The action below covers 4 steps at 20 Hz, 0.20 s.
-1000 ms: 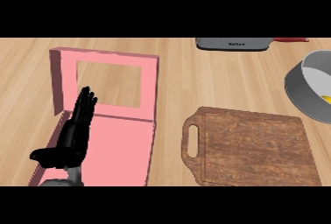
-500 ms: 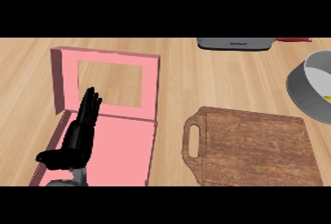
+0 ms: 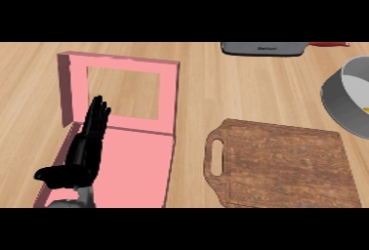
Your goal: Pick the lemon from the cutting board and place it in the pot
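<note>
Yellow lemon sliver inside pot

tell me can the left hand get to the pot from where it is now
Probably not easily. The left hand rests open over the pink box at far left; the pot sits at the right edge, beyond the cutting board.

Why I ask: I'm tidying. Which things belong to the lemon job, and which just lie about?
Job: board, bare; pot; yellow bit inside it, maybe the lemon.
Lying about: pink box, with the open left hand over it; grey item at the top edge.
</note>
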Motion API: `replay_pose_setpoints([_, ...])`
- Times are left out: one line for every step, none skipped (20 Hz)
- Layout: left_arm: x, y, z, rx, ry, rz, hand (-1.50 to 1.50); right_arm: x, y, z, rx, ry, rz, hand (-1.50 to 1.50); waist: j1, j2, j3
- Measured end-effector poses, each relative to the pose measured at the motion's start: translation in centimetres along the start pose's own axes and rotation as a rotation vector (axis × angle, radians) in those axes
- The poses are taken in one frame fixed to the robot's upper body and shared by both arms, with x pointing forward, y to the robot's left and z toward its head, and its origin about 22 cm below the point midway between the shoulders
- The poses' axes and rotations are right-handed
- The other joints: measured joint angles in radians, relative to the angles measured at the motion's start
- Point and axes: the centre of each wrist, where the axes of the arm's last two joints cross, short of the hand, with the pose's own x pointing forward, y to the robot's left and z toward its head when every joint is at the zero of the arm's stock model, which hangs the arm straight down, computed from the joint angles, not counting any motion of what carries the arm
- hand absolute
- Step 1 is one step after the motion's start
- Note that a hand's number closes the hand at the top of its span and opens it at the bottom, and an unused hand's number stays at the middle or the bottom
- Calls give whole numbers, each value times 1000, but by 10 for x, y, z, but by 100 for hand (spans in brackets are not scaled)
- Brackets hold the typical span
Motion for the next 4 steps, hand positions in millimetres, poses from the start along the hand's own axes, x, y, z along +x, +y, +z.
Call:
replay_pose_setpoints([-1,-1,1,1,1,3,0,0,-3,1,-19,-1,-4,-150,0,0,0])
replay_pose_setpoints([-1,1,-1,1,-1,1,0,1,-5,1,-36,-1,-7,-150,0,1,0])
replay_pose_setpoints([-2,1,-1,-1,0,3,0,2,-7,2,-51,1,-9,-150,1,2,1])
replay_pose_setpoints([-2,5,-1,4,1,0,0,4,-12,4,-62,3,-15,-150,-1,1,1])
